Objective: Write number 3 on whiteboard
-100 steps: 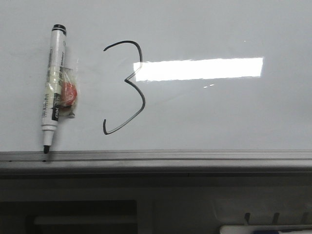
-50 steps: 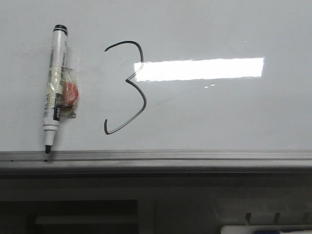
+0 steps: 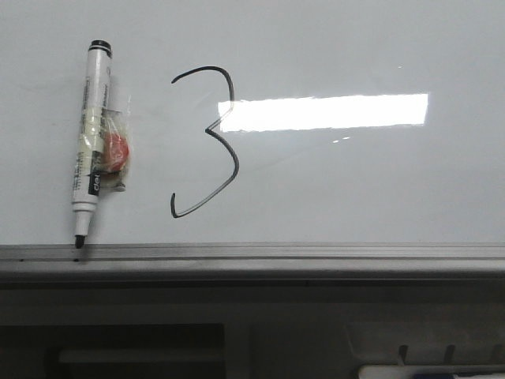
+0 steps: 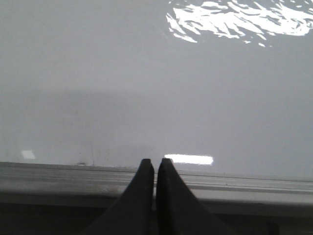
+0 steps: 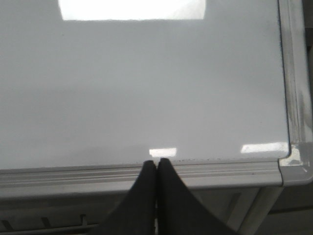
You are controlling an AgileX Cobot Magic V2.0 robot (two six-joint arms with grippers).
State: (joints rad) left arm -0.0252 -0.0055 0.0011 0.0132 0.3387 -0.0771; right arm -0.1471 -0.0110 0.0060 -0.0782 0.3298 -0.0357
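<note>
A thin black hand-drawn number 3 (image 3: 233, 162) stands on the whiteboard (image 3: 355, 189), left of a bright rectangular reflection. A white marker pen (image 3: 91, 134) lies on the board left of the 3, tip at the grey edge rail (image 3: 276, 257), with a small red and clear bundle (image 3: 115, 154) taped beside it. Neither gripper shows in the front view. My left gripper (image 4: 155, 161) is shut and empty over the board's rail (image 4: 244, 183). My right gripper (image 5: 157, 162) is shut and empty over the rail (image 5: 220, 174) near the board's corner (image 5: 293, 166).
Below the rail in the front view is a dark frame with an opening (image 3: 134, 351). A pale object (image 3: 430, 371) shows at the bottom right. The right wrist view shows the board's side rail (image 5: 291, 73).
The marker and the 3 have shifted very slightly to the right in the front view. Nothing else differs.
</note>
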